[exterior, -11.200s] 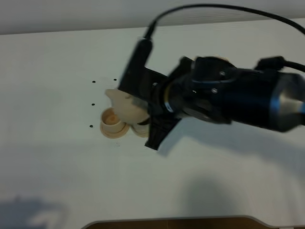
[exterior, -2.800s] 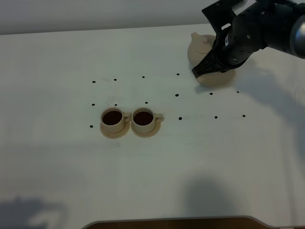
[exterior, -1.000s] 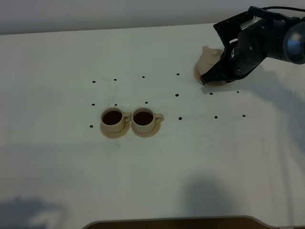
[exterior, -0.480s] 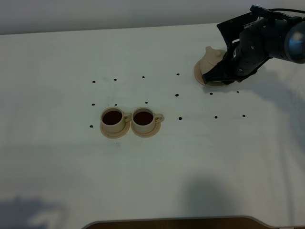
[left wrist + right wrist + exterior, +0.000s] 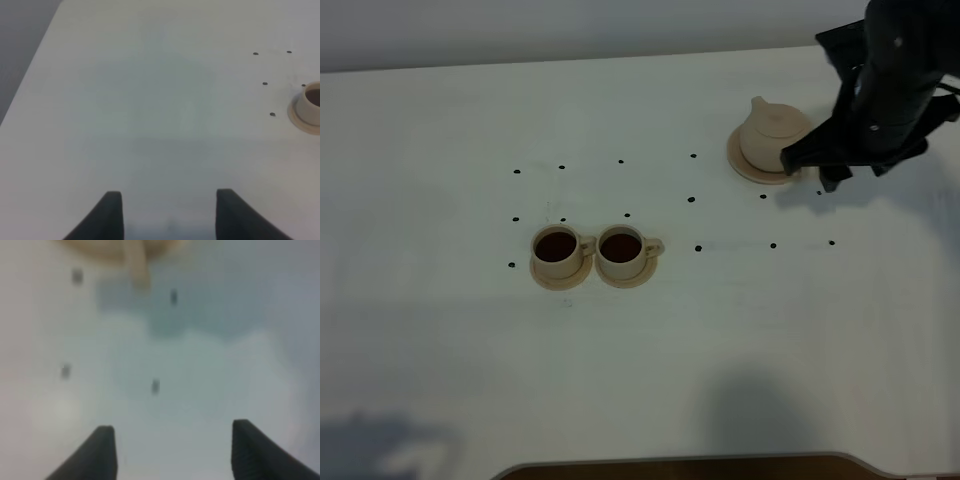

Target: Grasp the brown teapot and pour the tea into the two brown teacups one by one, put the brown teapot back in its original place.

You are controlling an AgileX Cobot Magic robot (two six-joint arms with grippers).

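The brown teapot [image 5: 772, 133] stands upright on its wide round saucer [image 5: 744, 167] at the back right, spout to the left. My right gripper [image 5: 809, 171] is open and empty just right of the teapot and apart from it. In the right wrist view its fingers [image 5: 102, 452] stand wide apart over bare table, with the blurred tan teapot handle [image 5: 136, 262] ahead. The two brown teacups [image 5: 557, 247] [image 5: 621, 246] sit side by side on small saucers, both filled with dark tea. My left gripper [image 5: 169, 215] is open and empty; one cup [image 5: 311, 102] shows at its view's edge.
The white table [image 5: 720, 340] carries a grid of small black dots [image 5: 691, 199] between the cups and the teapot. Its far edge runs just behind the teapot. A dark edge [image 5: 680, 468] shows at the table's front.
My right gripper has let go of the teapot and drawn back to the right. The teapot now stands uncovered on its saucer. The cups have not moved.
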